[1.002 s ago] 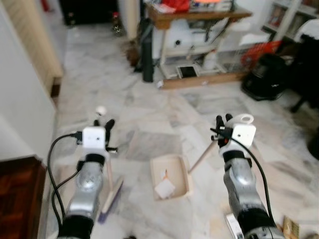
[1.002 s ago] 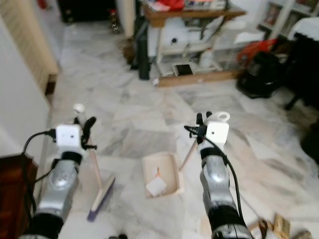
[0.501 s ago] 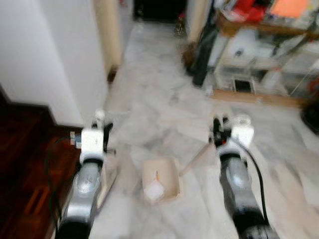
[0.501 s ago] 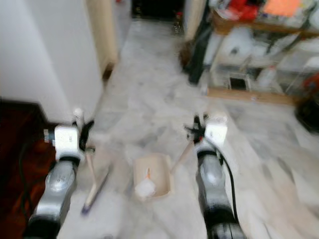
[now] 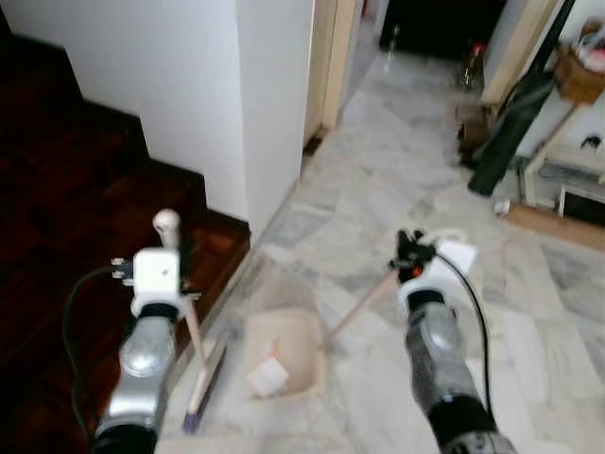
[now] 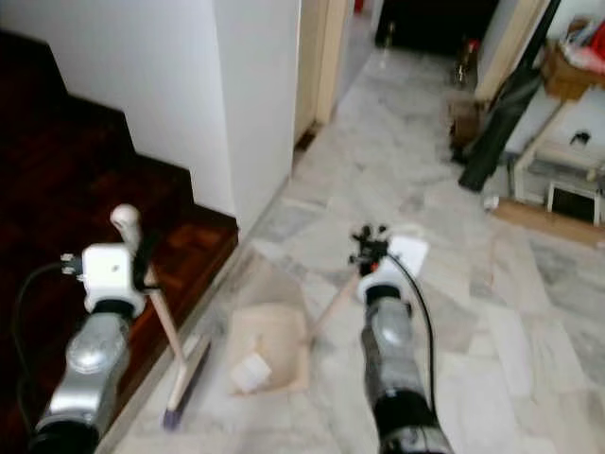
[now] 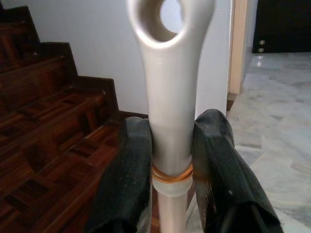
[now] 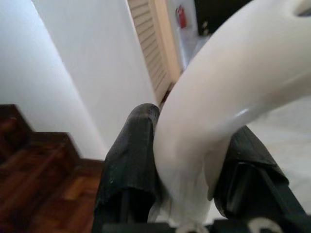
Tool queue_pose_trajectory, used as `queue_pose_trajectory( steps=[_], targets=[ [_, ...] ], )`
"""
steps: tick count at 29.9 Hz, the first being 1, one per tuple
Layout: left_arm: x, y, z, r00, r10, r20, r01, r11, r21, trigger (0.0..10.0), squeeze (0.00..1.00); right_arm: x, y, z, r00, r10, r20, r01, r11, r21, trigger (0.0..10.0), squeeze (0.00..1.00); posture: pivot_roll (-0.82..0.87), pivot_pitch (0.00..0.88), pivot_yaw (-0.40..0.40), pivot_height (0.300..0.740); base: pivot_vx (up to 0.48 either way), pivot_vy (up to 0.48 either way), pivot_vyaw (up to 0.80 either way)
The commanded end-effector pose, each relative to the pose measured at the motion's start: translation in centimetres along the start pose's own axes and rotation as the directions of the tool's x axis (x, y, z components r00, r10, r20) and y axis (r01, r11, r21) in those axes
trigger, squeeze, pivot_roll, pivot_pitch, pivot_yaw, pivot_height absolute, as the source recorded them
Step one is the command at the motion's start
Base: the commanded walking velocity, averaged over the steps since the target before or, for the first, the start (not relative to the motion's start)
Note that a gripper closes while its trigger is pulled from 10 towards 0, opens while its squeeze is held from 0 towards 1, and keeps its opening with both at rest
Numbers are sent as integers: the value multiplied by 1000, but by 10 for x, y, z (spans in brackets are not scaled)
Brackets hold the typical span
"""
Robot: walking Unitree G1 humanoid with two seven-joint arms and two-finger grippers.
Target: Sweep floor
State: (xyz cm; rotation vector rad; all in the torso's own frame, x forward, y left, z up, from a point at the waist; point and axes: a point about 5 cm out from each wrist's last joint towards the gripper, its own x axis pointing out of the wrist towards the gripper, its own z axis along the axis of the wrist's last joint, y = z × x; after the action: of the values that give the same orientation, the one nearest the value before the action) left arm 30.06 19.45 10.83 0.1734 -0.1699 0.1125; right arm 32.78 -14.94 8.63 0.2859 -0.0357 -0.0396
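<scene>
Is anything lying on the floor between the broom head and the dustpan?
Nothing visible. The broom, held by the left pincer, has its head on bare marble just left of the dustpan, which the right pincer holds by its handle.

No readable text, label, brand, number or sign appears anywhere; the head views are blurred, and the wrist views show plain, unmarked surfaces.

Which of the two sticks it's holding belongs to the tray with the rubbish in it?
The one in the right claw: that handle slants down to the dustpan. The left claw grips the broom, with bristles at its foot.
</scene>
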Motion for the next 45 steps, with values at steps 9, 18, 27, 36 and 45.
queue_pose_trajectory(
  steps=[9,18,27,36,45],
  targets=[
    [5,-11,13,998,-38,56,38,999,-1,10000,0,5,-23,-1,988,-129,-86,146,958,246,10000,0,38,0,-48,740,0,0,0],
    [4,-11,12,998,-37,47,37,999,2,10000,0,6,-13,7,999,-27,-27,22,985,-170,10000,0,39,0,-48,740,0,0,0],
    [4,-12,12,998,-38,47,38,999,1,10000,0,8,-16,7,998,-48,-45,44,995,-85,10000,0,42,0,-51,740,0,0,0],
    [6,-11,11,999,-32,34,34,996,-85,10000,0,7,-8,-3,994,-47,-102,57,994,94,10000,0,46,0,-49,740,0,0,0],
    [6,-7,11,999,-12,34,14,998,-58,10000,0,7,-6,2,998,-21,-58,22,1000,16,10000,0,46,0,-50,740,0,0,0]
  ],
)
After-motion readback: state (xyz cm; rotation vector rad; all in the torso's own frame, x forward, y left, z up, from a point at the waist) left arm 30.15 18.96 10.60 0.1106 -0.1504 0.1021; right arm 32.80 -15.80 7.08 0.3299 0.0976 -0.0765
